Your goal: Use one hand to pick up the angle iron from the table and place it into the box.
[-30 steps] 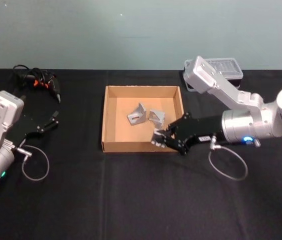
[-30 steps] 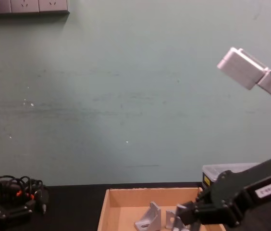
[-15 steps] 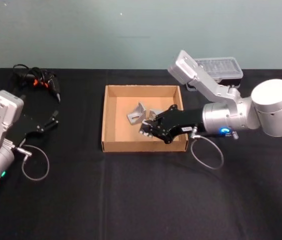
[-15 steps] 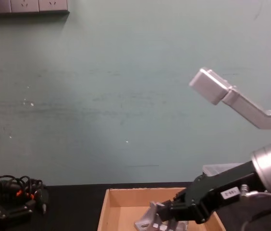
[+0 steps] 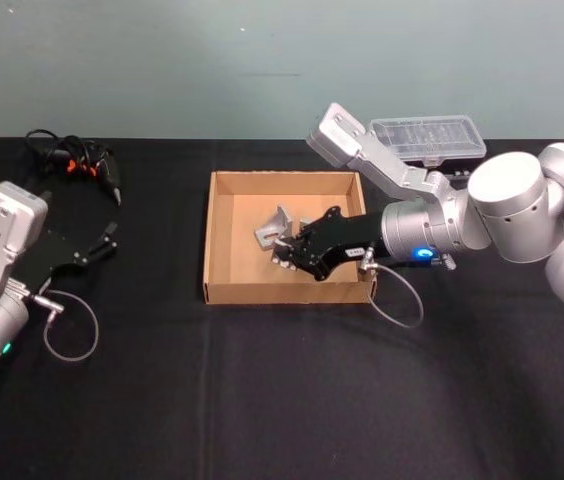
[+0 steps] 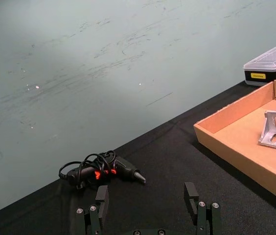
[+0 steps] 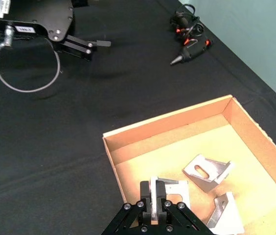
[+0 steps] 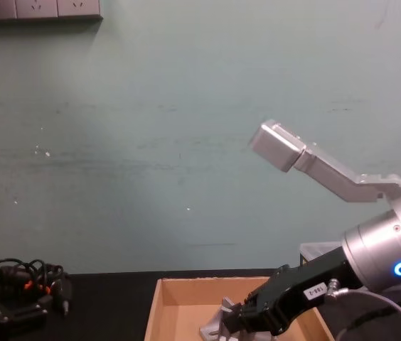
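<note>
My right gripper (image 5: pixel 284 252) reaches over the tan cardboard box (image 5: pixel 282 293) from the right, just inside its front wall. In the right wrist view the right gripper (image 7: pixel 153 186) is shut on a grey angle iron (image 7: pixel 175 194), held above the box floor. Two more angle irons (image 7: pixel 207 171) (image 7: pixel 226 213) lie on the box floor beyond it; one angle iron (image 5: pixel 274 228) shows left of the arm in the head view. My left gripper (image 5: pixel 107 240) rests open at the left of the black table (image 5: pixel 262 400), far from the box.
A black drill with a coiled cable (image 5: pixel 77 160) lies at the back left. A black case with a clear lid (image 5: pixel 432 135) stands behind the box on the right. A loose cable loop (image 5: pixel 70 325) hangs by the left arm.
The right arm has swung left, carrying the angle iron from the box's front right corner to over the box floor. The left arm has not moved.
</note>
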Available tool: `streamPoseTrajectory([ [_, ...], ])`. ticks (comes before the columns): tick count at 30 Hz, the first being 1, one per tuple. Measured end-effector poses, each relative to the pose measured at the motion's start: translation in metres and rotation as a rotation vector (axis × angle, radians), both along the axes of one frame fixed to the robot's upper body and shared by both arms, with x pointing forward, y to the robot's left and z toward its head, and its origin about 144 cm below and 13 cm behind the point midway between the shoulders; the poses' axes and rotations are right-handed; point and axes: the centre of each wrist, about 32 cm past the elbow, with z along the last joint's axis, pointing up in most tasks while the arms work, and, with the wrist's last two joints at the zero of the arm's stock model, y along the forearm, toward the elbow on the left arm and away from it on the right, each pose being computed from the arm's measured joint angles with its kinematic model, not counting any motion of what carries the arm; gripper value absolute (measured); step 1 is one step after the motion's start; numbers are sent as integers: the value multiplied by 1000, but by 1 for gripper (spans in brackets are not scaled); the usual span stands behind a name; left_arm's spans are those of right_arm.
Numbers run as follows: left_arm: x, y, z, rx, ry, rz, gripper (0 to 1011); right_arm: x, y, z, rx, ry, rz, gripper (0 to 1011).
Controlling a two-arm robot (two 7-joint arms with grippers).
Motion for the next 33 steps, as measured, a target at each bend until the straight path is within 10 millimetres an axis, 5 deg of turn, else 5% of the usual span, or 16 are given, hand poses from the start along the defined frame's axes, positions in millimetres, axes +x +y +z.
streamPoseTrajectory([
  [23,0,0,0,0,0,0,1011,12,6,-7,-34,13,-22,64],
  [33,0,0,0,0,0,0,1011,11,6,-7,-32,13,-21,308],
])
